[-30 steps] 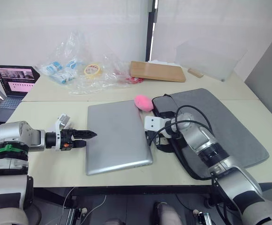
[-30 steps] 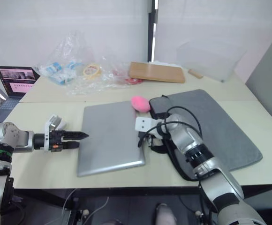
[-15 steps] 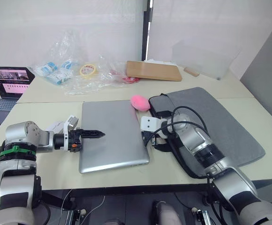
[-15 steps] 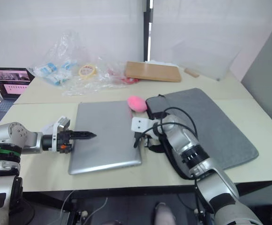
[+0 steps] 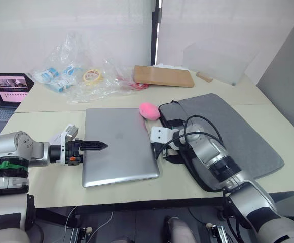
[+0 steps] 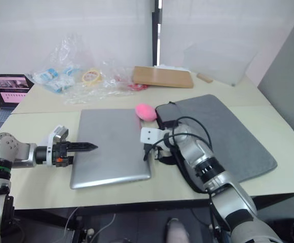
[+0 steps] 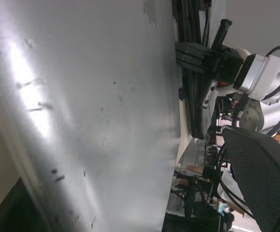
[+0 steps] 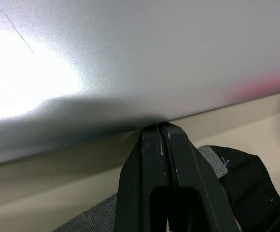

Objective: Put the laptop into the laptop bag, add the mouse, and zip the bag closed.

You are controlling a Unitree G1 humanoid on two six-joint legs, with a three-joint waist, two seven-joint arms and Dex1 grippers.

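Lying closed on the pale table [image 5: 45, 185] with its left edge raised, the laptop [image 5: 117, 144] was recorded between the two arms, its silver-grey lid up. The laptop bag [image 5: 238, 134] was seen flat on the same table just beside the laptop's right edge, with its black strap handles [image 5: 173, 121] at the end nearest the laptop. The left gripper [image 5: 100, 145] was noted at the laptop's left edge, its two black fingers wide open, one over the lid and the other under that edge. The right gripper [image 8: 158, 133] was observed with its fingers pressed together, the tips set against the laptop's right edge where it meets the table, and grey bag fabric directly below them in the right wrist view. A fluffy pink ball [image 5: 149, 110] was logged at the laptop's far right corner, touching or very nearly touching the bag. Farther back on the table, clear plastic bags [image 5: 81, 76], a roll of tape [image 5: 90, 76] and a wooden board [image 5: 163, 76] were recorded. A small dark laptop with a lit screen [image 5: 7, 83] was noted at the far left.
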